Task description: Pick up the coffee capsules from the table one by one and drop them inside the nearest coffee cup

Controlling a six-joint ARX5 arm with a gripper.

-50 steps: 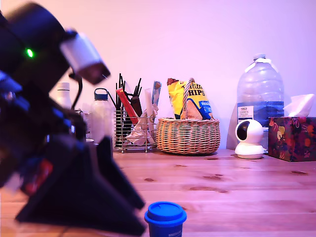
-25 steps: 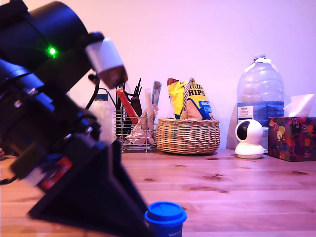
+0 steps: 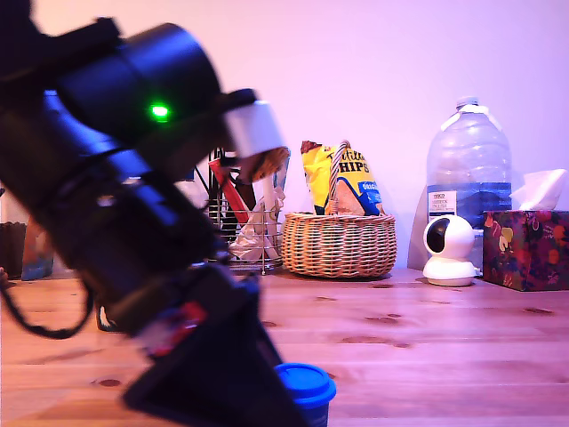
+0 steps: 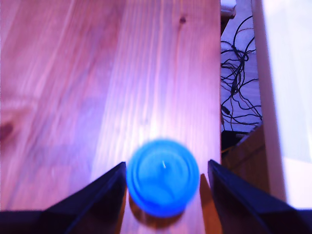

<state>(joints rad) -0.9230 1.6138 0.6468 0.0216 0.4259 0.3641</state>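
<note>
The bright-blue coffee capsule [image 4: 163, 177] stands upright on the pine table [image 4: 58, 97], close to the table's edge. My gripper [image 4: 166, 165] is open, with one black finger [image 4: 105, 195] on each side of the capsule and a small gap at the other finger. In the exterior view the blurred black arm [image 3: 133, 205] fills that view's left, and its dark wedge [image 3: 222, 382] covers part of the capsule [image 3: 308, 388] at the front of the table [image 3: 427, 338]. The coffee cup is out of view.
At the back stand a wire holder of utensils [image 3: 242, 233], a wicker basket [image 3: 339, 244] of crisp bags, a big water bottle [image 3: 468, 173], a small white camera [image 3: 449, 252] and a tissue box [image 3: 526, 247]. Cables [image 4: 239, 83] lie beyond the table edge.
The arm has swung toward the exterior view's right, and its black wedge now overlaps the capsule. The capsule has not moved.
</note>
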